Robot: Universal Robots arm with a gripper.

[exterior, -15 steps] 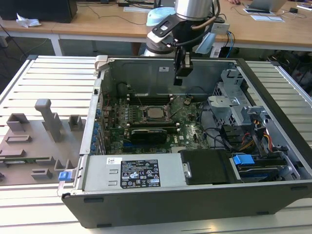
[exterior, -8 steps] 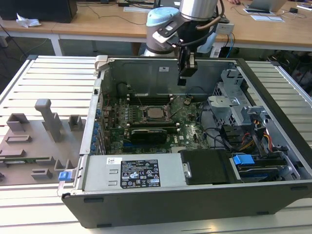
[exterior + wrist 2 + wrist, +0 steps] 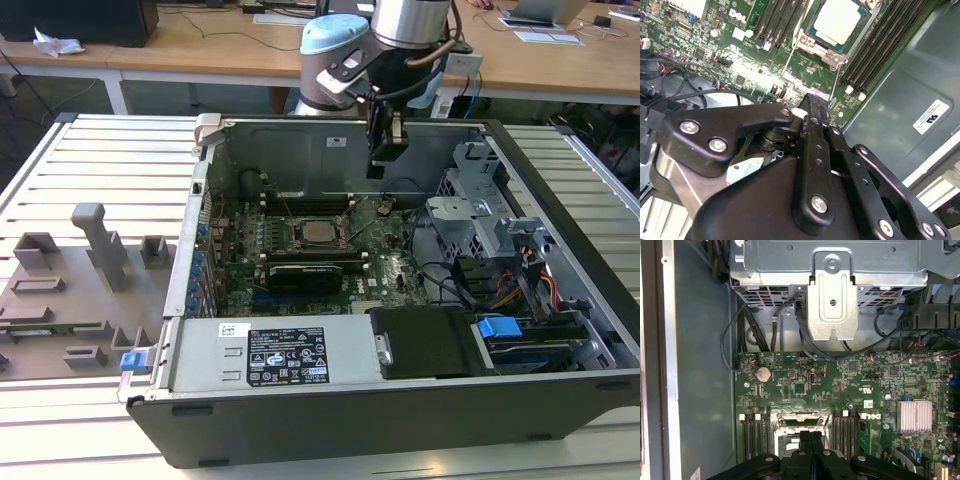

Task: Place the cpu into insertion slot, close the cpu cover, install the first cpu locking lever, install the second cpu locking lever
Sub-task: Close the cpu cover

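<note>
In the exterior view, the case (image 3: 330,420) lies on its side on the slatted table (image 3: 100,150). The board (image 3: 388,265) therefore faces up, probably so the arm can work on it from straight above. The cpu (image 3: 320,232) sits flat in the slot (image 3: 292,238) near the middle of the board, with its silvery top showing. The cover and levers stand up from the socket, so the cover looks to be open. The gripper (image 3: 380,165) hangs inside the case, above the board and toward the exterior view's right of the cpu, touching nothing.

In the second wrist view, the fingers (image 3: 812,107) are pressed together with nothing between them. This is possibly to make one narrow tip for pushing rather than gripping. Beyond them the cpu (image 3: 837,21) rests in the socket between the memory slots (image 3: 880,45). The cover (image 3: 812,45) appears to stand open on the gripper's side of it. Two thin wire levers (image 3: 836,80) run out from the socket's corners toward the gripper. They do not look latched.

In the first wrist view, the closed gripper (image 3: 811,435) hovers over the socket and hides most of the chip. The cover's rim shows just past the fingertips. A metal drive cage (image 3: 832,295) stands at the far end of the board.
</note>
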